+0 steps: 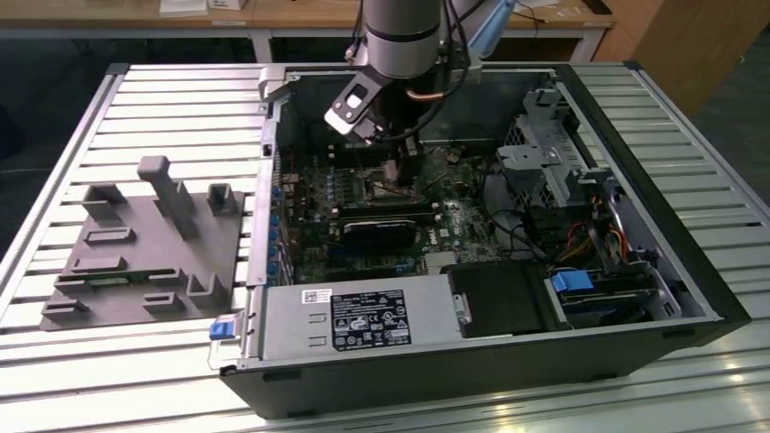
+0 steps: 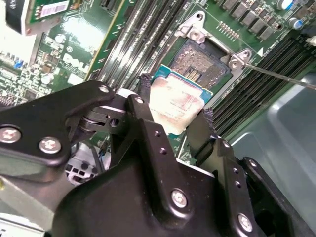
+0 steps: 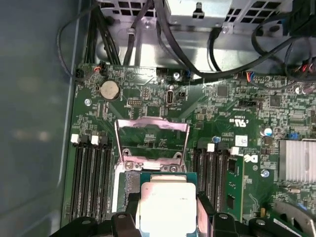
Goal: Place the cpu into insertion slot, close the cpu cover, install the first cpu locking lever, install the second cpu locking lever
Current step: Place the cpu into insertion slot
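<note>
Jaws are closed part-way, clamping opposite edges of the cpu point(image 2: 174, 104), a flat square chip with a dull, smeared silver top and a green rim. It hangs in the black gripper point(image 2: 175, 98) just above the open socket point(image 2: 200, 61). The thin silvery cover point(image 3: 153, 124) frame stands raised.

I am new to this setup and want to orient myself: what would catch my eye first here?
The claw grips a silver-topped chip by two opposite edges, close over the open socket. Beside the socket, the hinged metal frame stands raised. In the exterior view, the arm reaches into the open computer case.
</note>
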Robot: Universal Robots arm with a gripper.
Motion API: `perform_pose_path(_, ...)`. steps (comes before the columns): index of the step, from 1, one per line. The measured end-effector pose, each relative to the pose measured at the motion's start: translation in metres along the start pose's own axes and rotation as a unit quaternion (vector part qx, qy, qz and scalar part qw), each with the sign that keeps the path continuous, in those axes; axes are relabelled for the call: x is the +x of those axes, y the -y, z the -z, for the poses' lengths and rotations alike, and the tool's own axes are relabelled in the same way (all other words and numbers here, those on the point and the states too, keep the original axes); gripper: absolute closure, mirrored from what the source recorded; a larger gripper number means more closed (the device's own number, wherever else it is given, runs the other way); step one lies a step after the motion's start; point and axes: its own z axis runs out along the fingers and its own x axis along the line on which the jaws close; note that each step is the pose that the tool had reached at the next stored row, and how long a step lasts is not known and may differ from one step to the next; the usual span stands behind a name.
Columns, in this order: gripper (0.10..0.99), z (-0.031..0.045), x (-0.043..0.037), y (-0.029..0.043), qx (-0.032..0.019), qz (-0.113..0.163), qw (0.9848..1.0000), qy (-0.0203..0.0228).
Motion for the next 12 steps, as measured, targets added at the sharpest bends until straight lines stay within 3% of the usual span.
perform_pose_path(12,0.553,-0.0098,0.0045,0.0033,-0.0001,-0.007,1.0,0.0008)
